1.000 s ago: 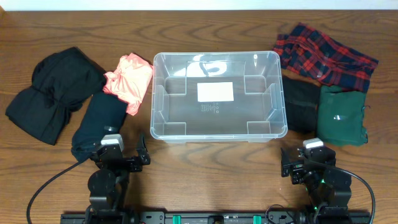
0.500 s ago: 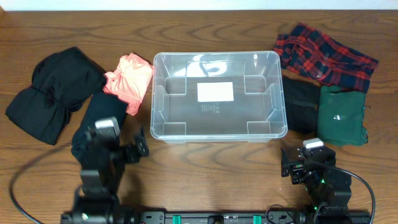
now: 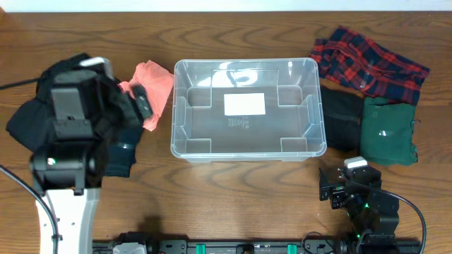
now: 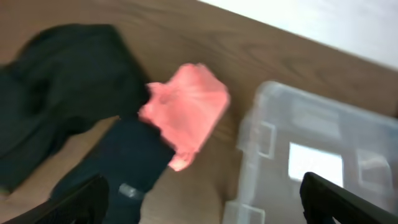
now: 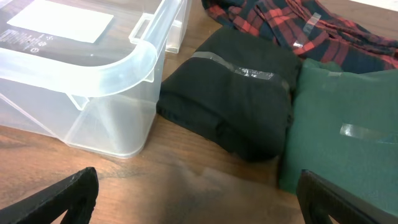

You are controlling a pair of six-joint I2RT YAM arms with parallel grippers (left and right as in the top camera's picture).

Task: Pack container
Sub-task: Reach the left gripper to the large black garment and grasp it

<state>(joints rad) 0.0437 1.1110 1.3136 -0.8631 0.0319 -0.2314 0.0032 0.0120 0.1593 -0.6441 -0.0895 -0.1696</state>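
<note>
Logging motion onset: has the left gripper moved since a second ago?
Yes. The left gripper advanced toward the far side: earlier short of the container, now alongside its left wall.

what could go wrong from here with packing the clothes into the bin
1. The pink garment overlaps the navy garment, so the open left gripper might snag both or unfold them.
2. The black garment lies close beside the container wall, so the right gripper could bump and shift the container going for it.
</note>
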